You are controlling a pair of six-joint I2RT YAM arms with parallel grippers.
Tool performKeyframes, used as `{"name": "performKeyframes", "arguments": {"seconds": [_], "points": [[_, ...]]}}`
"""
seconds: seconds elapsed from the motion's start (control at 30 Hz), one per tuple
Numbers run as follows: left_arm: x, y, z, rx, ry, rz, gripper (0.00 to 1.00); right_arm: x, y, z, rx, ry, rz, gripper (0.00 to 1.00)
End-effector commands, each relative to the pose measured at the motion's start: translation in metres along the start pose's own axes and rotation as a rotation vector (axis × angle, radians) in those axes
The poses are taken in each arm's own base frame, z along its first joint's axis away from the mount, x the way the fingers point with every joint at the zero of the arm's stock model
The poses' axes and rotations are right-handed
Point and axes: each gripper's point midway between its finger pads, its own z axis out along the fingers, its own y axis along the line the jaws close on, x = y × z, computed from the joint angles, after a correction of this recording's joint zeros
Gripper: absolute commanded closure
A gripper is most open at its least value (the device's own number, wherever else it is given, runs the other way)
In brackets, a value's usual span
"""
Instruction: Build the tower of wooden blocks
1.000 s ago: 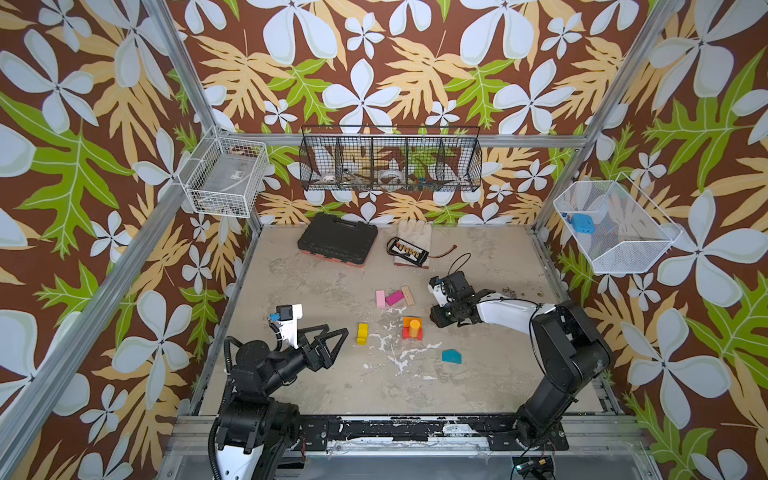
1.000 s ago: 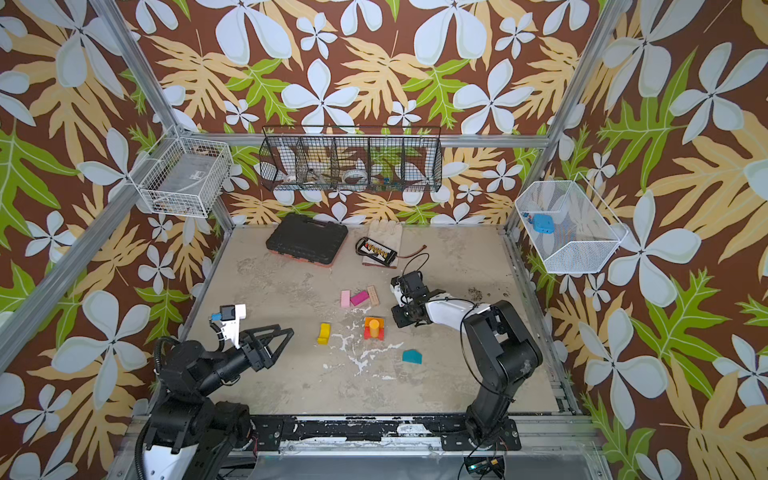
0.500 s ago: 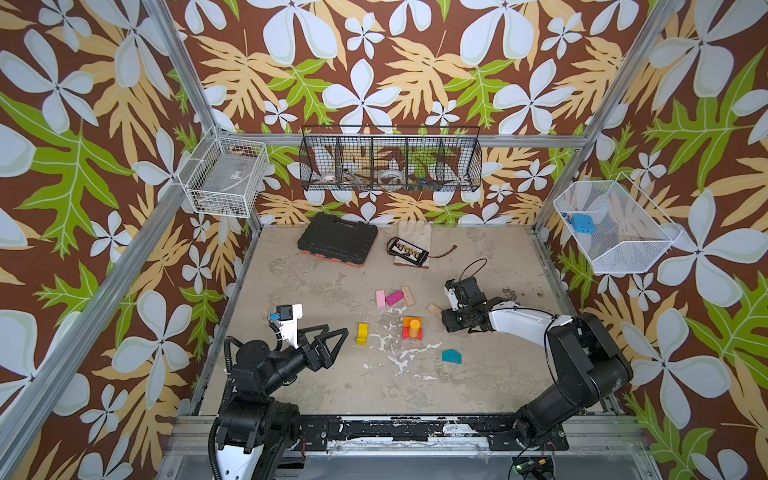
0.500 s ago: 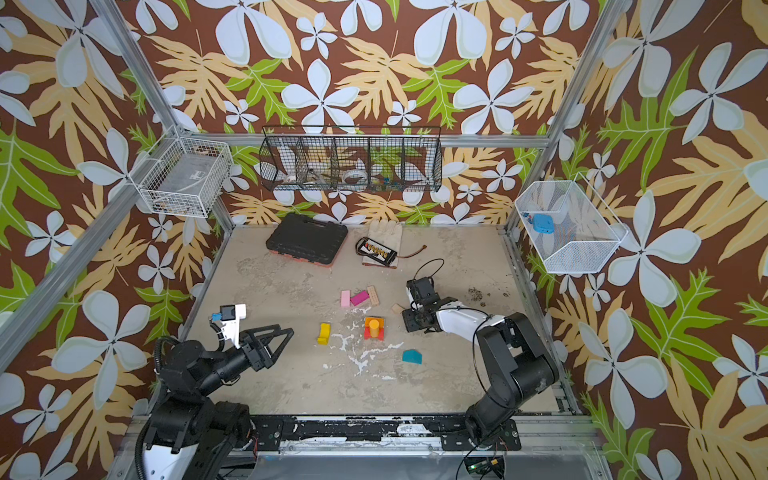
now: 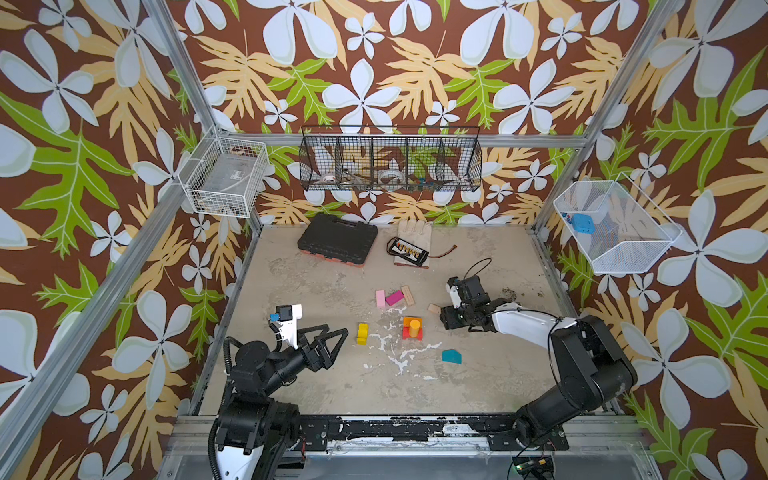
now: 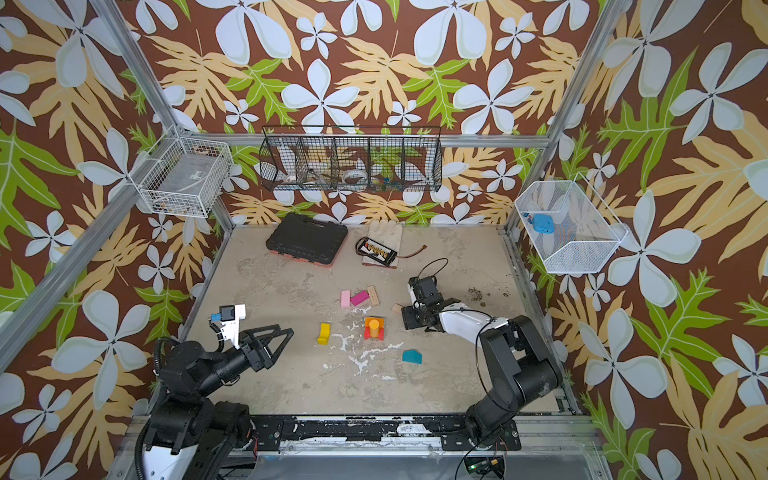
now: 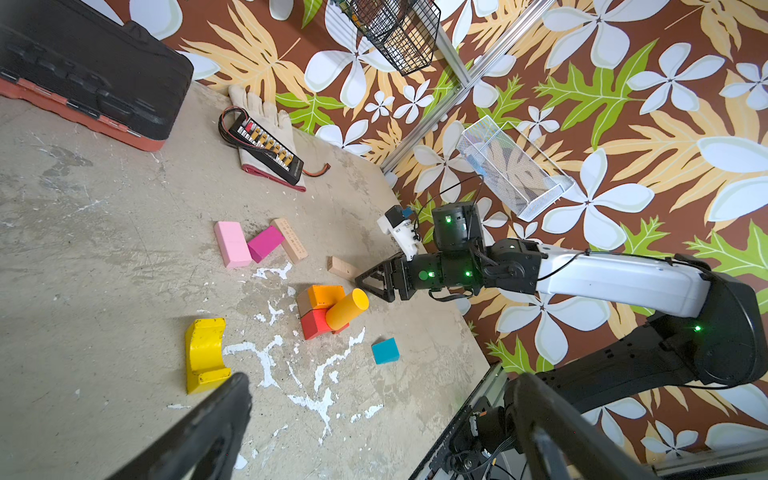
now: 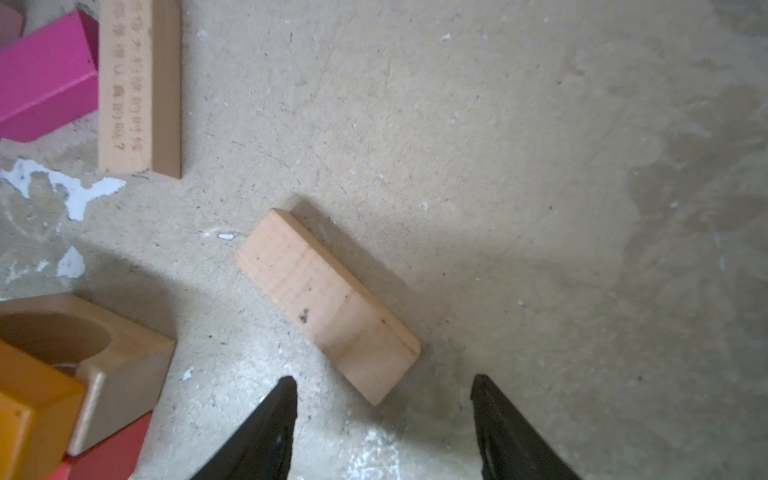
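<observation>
The tower (image 5: pixel 412 327) is a low stack: a red block, an orange block and a plain wood arch, with a yellow-orange cylinder (image 7: pixel 347 307) standing on it. My right gripper (image 5: pixel 444 319) is open just right of it. A small plain wood block (image 8: pixel 324 299) lies flat on the floor, with one end between my right gripper's (image 8: pixel 383 378) fingertips, untouched. Pink (image 5: pixel 380 298), magenta (image 5: pixel 394 297) and plain wood (image 5: pixel 407 294) bars lie behind the tower. A yellow arch (image 5: pixel 362 333) lies to its left and a teal pentagon (image 5: pixel 451 356) in front of it. My left gripper (image 5: pixel 340 348) hovers open and empty near the arch.
A black tool case (image 5: pixel 337 239) and a glove with a connector board (image 5: pixel 409 251) lie at the back of the floor. Wire baskets hang on the left (image 5: pixel 226 183), back (image 5: pixel 390 160) and right (image 5: pixel 615 226) walls. White paint flecks mark the floor in front of the tower.
My right gripper has opened and drawn back a little to the right, and its elbow has swung right. The small plain wood block now lies free in front of it. The left arm has not moved.
</observation>
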Motion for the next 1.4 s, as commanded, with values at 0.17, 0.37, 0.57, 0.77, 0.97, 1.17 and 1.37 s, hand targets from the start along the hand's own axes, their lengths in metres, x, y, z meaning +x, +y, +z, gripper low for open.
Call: {"name": "performKeyframes", "arguments": {"seconds": [0.17,0.37,0.57,0.77,0.97,1.17,1.37], "points": [[-0.002,0.003,0.003,-0.010,0.000,-0.003,0.00,-0.024,-0.018,-0.036,0.188,-0.130,0.390,0.23],[-0.003,0.000,0.000,0.000,-0.012,0.009,0.00,-0.049,0.006,-0.059,0.174,-0.053,0.482,0.18],[-0.002,-0.003,-0.001,0.013,-0.010,0.016,0.00,-0.056,0.020,-0.045,0.193,-0.062,0.494,0.11],[-0.001,-0.004,-0.001,0.019,-0.006,0.017,0.00,-0.050,0.017,-0.024,0.258,-0.025,0.476,0.00],[-0.001,-0.004,-0.001,0.020,-0.007,0.017,0.00,-0.040,0.020,0.009,0.289,0.061,0.476,0.00],[-0.001,-0.004,-0.001,0.019,-0.006,0.016,0.00,-0.034,0.015,0.025,0.346,0.093,0.490,0.00],[-0.001,-0.004,-0.001,0.020,-0.005,0.015,0.00,-0.024,0.013,0.032,0.359,0.120,0.492,0.01]]}}
